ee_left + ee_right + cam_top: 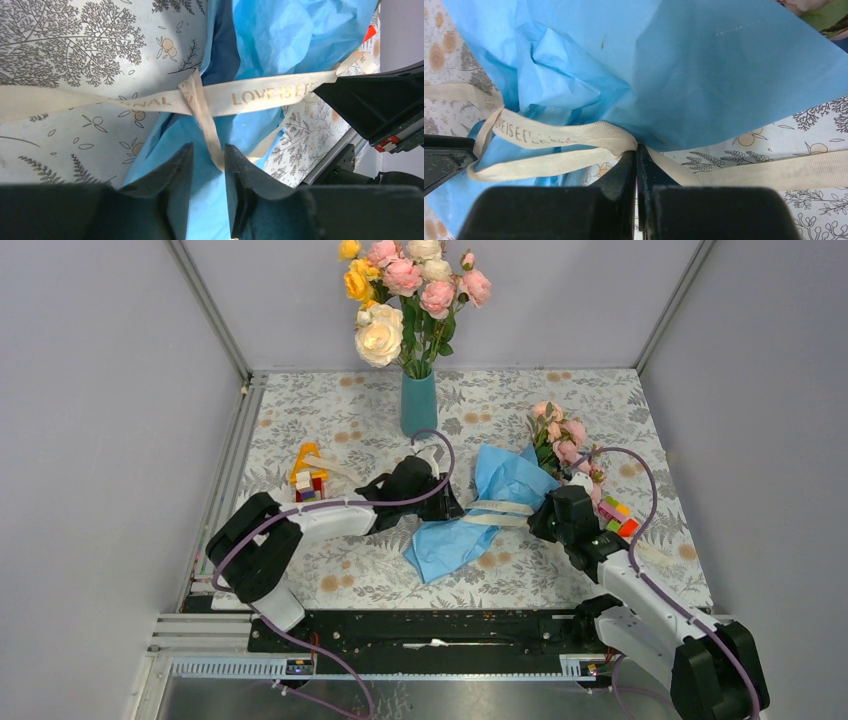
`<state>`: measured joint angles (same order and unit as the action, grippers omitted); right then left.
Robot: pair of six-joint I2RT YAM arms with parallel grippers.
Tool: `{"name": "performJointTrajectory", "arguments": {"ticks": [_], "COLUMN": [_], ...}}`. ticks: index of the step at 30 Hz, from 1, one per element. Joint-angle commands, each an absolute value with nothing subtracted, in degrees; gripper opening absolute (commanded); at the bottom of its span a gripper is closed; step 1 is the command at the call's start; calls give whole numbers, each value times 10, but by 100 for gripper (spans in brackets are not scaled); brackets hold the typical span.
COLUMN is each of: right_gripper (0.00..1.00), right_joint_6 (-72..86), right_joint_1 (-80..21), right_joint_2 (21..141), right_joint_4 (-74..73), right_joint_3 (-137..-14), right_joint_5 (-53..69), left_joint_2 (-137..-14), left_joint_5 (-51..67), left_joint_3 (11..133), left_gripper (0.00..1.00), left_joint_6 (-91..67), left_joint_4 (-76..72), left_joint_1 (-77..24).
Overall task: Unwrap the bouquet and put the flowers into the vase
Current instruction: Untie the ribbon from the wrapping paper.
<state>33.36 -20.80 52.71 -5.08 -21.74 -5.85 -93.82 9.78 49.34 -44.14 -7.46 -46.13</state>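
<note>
The bouquet lies on the table, its pink roses (pixel 560 440) sticking out of crinkled blue paper (pixel 480 510) (pixel 280 35) (pixel 704 75). A cream ribbon (pixel 497 507) (pixel 260 95) (pixel 554 132) with gold lettering is tied across the paper. My left gripper (pixel 447 502) (pixel 208 150) is open a little over the paper's left side, with a loose ribbon strand hanging between its jaws. My right gripper (pixel 535 520) (pixel 636 150) is shut on the ribbon at the paper's right edge. The teal vase (pixel 419 403) stands behind, at the back centre.
A big bunch of yellow, cream and pink roses (pixel 405 290) fills the vase. Toy blocks (pixel 307 477) sit behind my left arm. More coloured blocks (pixel 617 517) lie beside my right wrist. Grey walls close in the patterned table on three sides.
</note>
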Motion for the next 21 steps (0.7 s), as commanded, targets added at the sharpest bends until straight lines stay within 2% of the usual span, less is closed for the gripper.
{"name": "performJointTrajectory", "arguments": {"ticks": [1, 3, 10, 15, 21], "right_gripper": [3, 8, 27, 38, 41], "right_joint_6": [337, 332, 325, 332, 341], "right_joint_1": [-204, -204, -204, -204, -204], "right_joint_2": [499, 495, 472, 445, 424], "right_joint_4": [-69, -72, -99, -107, -113], "right_joint_3": [-228, -230, -230, -221, -217], "right_joint_5": [-43, -27, -8, -2, 22], "left_joint_2": [-890, -878, -843, -845, -882], "left_joint_5": [65, 54, 14, -30, -19], "left_joint_3": [502, 500, 514, 524, 530], "left_gripper": [38, 46, 60, 66, 63], "left_joint_6": [-399, -397, -418, -467, -509], "left_joint_4": [-70, -64, -58, -47, -96], "left_joint_1": [-462, -464, -505, -541, -547]}}
